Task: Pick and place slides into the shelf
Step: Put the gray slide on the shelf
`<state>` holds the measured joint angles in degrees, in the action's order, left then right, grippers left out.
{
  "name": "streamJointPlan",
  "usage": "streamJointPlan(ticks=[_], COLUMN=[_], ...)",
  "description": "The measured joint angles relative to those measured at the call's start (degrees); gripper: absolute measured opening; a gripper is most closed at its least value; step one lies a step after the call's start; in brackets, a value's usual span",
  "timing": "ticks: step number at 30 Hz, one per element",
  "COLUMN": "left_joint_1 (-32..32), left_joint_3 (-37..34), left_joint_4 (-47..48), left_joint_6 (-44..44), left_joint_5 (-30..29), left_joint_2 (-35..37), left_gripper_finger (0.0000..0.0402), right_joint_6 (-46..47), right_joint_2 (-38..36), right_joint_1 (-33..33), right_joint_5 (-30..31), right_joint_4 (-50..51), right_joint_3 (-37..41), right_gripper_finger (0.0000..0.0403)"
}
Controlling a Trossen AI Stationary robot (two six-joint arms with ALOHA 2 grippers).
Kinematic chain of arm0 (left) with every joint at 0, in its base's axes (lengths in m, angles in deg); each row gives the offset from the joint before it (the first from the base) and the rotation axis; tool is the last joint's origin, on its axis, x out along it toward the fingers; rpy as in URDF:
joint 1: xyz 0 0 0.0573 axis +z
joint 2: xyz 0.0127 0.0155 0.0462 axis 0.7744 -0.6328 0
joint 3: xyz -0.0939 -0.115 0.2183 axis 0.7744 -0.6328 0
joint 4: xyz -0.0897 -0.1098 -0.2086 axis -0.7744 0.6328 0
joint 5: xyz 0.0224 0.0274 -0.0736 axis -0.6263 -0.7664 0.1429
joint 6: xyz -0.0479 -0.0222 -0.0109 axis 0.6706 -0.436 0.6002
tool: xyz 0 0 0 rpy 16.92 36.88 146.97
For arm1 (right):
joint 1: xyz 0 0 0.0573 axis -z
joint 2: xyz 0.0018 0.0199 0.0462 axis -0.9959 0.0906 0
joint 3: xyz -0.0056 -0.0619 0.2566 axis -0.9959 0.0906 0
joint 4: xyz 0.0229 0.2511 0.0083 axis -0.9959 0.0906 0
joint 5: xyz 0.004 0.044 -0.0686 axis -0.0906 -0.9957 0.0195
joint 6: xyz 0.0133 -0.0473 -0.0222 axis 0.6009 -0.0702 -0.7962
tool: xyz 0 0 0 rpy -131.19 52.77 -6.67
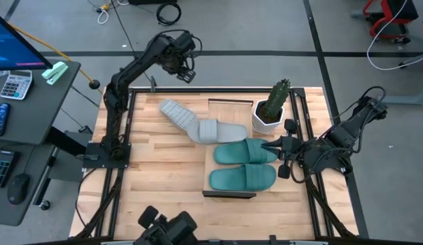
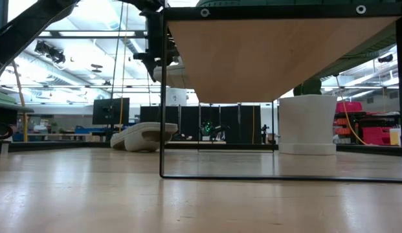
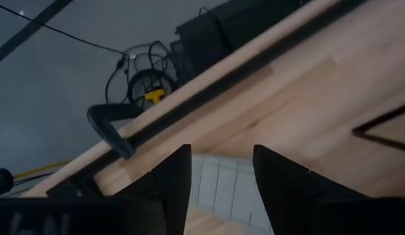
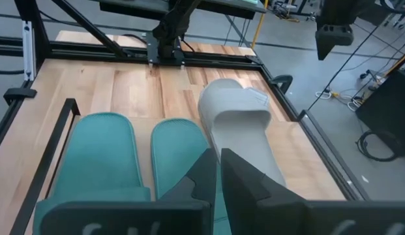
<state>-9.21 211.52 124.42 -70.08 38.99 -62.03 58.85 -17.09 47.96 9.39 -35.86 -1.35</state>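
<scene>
Two teal slides (image 1: 244,165) lie side by side on the shelf (image 1: 228,194), soles down. Two light grey slides lie end to end toward the far left of them: one (image 1: 176,112) on the tabletop and one (image 1: 219,131) next to the far teal slide. My left gripper (image 1: 186,73) hangs high over the table's far edge, open, and its wrist view shows a ribbed grey slide (image 3: 218,189) far below between the fingers. My right gripper (image 1: 269,146) hovers shut at the right of the teal slides (image 4: 124,156).
A white pot with a cactus (image 1: 270,112) stands at the far right of the shelf. Black frame rails (image 1: 129,122) run along the table's edges. The light wood tabletop (image 1: 157,170) lies bare at the near left. A desk with a keyboard and calculator (image 1: 17,85) is off to the left.
</scene>
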Motion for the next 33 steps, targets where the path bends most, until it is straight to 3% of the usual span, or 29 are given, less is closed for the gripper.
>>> streamJointPlan(ticks=[4, 8, 12, 16, 19, 24, 33], left_joint_1=[-1.57, -2.95, -3.6, -5.82, -7.51, -9.85, -10.21], left_joint_3=[-0.02, -1.21, -7.16, -18.05, -28.41, -47.0, -66.2], left_joint_4=[3.33, 5.16, 5.26, 5.33, 1.37, -18.87, -25.75], left_joint_6=[-0.91, -0.14, 4.62, 11.2, 14.18, 15.5, 10.0], left_joint_5=[-0.2, -6.11, -11.79, -16.6, -7.57, 7.47, 7.02], left_joint_2=[1.27, 3.76, 8.62, 15.39, 21.48, 33.2, 44.11], left_gripper_finger=[0.016, 0.0151, 0.0142, 0.0132, 0.0124, 0.0102, 0.0085], right_joint_6=[0.04, 0.05, 0.14, 0.48, 0.47, 0.03, 0.48], right_joint_2=[0.73, 1.44, 1.59, 1.57, 1.55, 1.55, 1.53], right_joint_1=[-0.07, -0.08, -0.07, -0.07, -0.07, -0.07, -0.08], right_joint_5=[-0.11, -0.4, -1.2, -1.53, -1.51, -1.51, -3.16], right_joint_4=[0.09, 0.34, 0.48, 1.6, 1.84, 1.84, 1.81], right_joint_3=[0.0, 0.0, 0.0, 0.0, 0.0, 0.0, 0.0], right_gripper_finger=[0.003, 0.003, 0.003, 0.003, 0.003, 0.003, 0.003])
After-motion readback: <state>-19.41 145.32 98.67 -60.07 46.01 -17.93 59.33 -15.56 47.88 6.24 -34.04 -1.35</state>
